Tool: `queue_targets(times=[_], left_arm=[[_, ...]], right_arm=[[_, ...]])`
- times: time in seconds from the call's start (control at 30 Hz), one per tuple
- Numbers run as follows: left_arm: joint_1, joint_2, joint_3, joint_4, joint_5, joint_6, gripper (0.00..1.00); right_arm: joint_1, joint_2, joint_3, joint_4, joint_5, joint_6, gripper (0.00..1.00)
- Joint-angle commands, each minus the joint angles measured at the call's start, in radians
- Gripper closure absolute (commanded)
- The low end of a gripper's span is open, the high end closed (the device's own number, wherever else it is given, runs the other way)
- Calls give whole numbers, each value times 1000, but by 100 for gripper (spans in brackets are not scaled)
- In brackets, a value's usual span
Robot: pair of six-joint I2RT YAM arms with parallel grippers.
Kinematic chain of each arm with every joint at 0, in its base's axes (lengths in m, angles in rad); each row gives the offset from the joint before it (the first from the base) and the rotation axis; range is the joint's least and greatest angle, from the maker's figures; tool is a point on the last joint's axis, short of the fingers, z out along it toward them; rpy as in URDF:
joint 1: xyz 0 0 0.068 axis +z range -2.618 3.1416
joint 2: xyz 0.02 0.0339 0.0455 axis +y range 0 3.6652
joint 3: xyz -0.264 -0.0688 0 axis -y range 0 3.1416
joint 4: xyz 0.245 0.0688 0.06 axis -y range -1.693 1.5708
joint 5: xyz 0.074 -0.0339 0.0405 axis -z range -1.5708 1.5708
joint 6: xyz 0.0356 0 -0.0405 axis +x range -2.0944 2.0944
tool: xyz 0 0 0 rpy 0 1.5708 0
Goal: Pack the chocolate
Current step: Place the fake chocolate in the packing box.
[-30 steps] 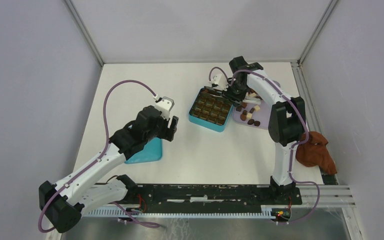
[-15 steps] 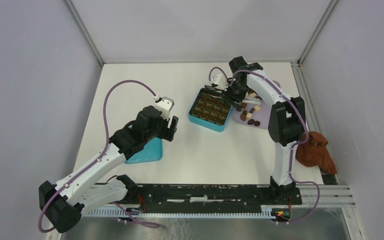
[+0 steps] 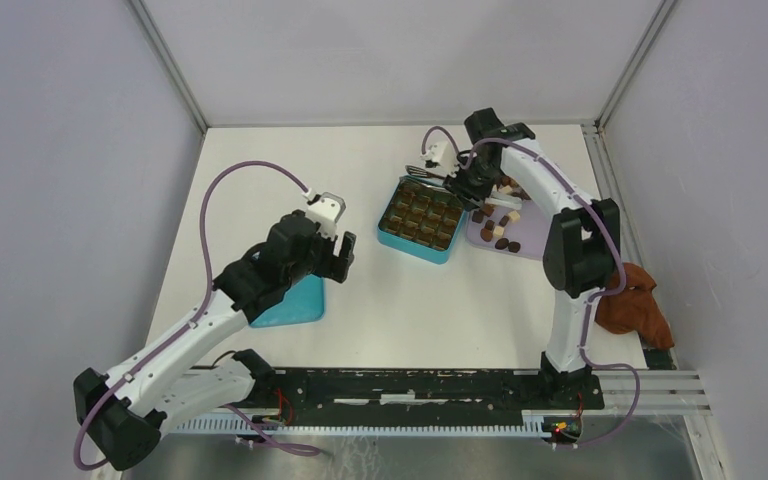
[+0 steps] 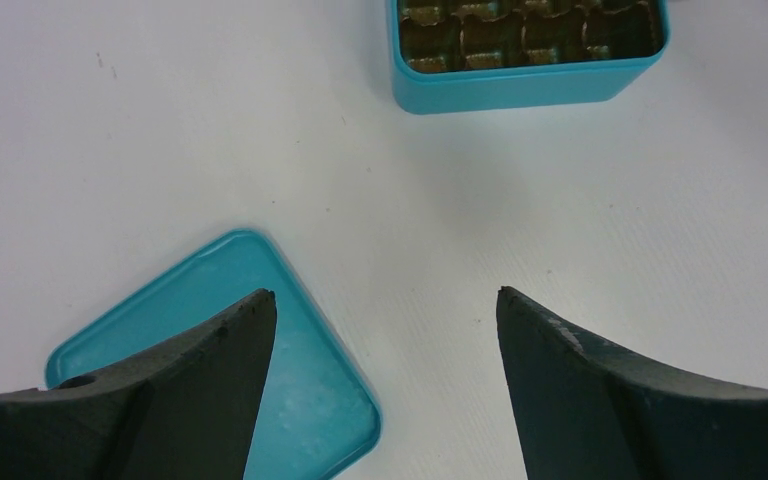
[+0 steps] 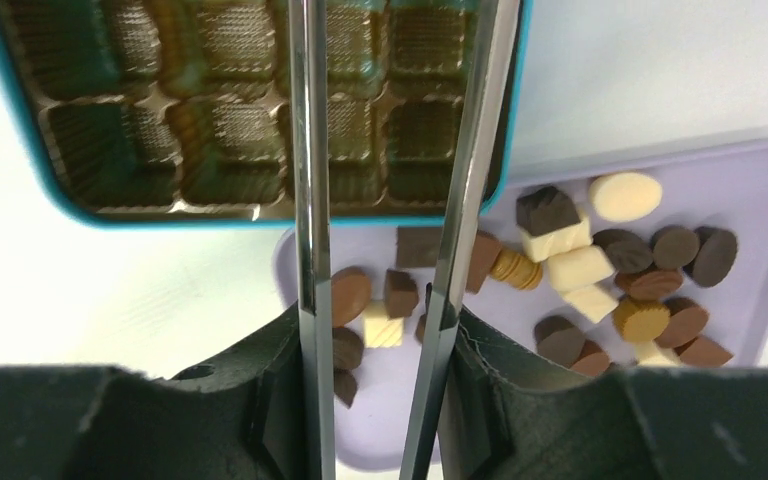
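Observation:
Several small dark brown, mid brown and cream-white chocolates lie on a lavender tray; the right wrist view shows them too. The open teal box stands left of the tray, and the brown compartments I can see hold no chocolate. My right gripper is shut on metal tongs over the tray's left end. The tong arms reach over the box, and their tips are out of the wrist view. My left gripper is open and empty over the right edge of the teal lid.
The teal lid lies flat under the left wrist. A reddish-brown cloth lies at the right table edge beside the right arm's base. The box's near wall shows at the top of the left wrist view.
The right wrist and tongs have shifted slightly upward. The left arm has barely moved.

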Motion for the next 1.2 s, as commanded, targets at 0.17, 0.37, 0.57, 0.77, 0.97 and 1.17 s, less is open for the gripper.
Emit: queue_targets(times=[0.17,0.37,0.57,0.77,0.97,1.17], left_arm=[[1,-60,86,384,451,-494,8],[-254,157,404,441,231,-836,2],[-479,470,859,165,5,-1045,1],[-502,570,1032,136,21,-1135,1],[-492,547,984,173,15,-1202,0],[-477,476,934,210,-10,-1160,0]], right_arm=[[-177,-371,-278,46,-188,5,56],[-342,-516,-499,49,-197,-87,56],[-435,-566,-563,23,-198,-136,56],[-461,-549,-560,14,-202,-141,56],[-479,-524,-561,32,-207,-136,56],[-512,-501,-553,36,-204,-155,56]])
